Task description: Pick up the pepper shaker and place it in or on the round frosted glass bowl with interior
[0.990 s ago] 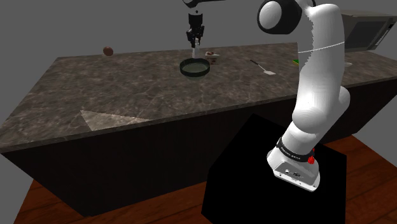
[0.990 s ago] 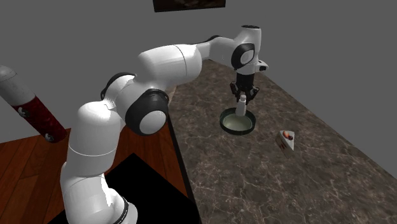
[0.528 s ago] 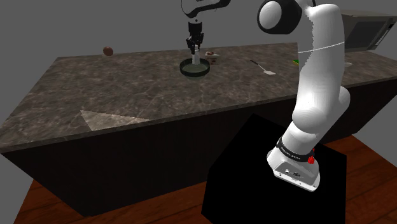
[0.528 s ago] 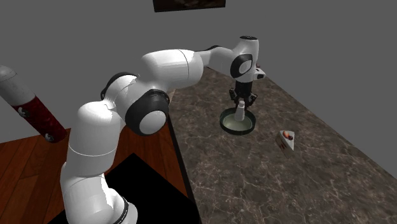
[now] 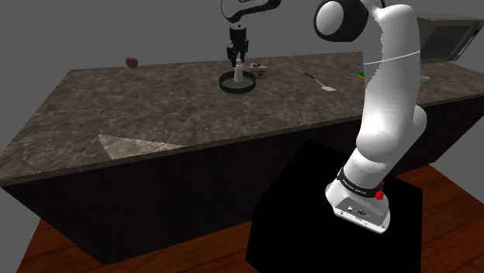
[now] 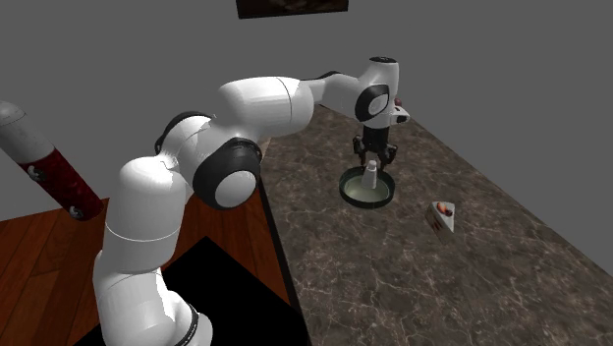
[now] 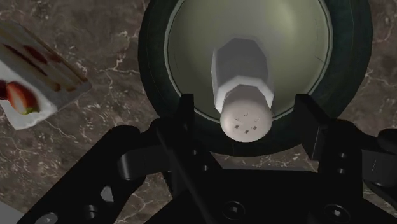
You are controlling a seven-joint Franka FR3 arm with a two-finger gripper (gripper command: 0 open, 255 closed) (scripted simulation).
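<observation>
— Pepper shaker: what shape is it?
— Pale grey-white, with a faceted body like a hexagonal column. It narrows to a rounded cap with a few small dark holes on top, and it stands upright inside the bowl.
— And the bowl?
— Round, with a dark greenish rim and a pale, matte, cloudy inside. It sits on a countertop of dark brown stone with pale veins.
— Where is the gripper?
— Directly above the shaker, pointing straight down. Its two black fingers stand apart, one on each side of the cap. A gap shows on both sides, so nothing is clasped.
— Does the base rest on the bowl's floor?
— It seems so. In the second exterior view the shaker rises from the middle of the bowl under the gripper, though the base is too small there to be sure.
— Anything else nearby?
— A white wedge-shaped slice with a red strawberry piece lies on the countertop near the bowl, not touching it.
</observation>
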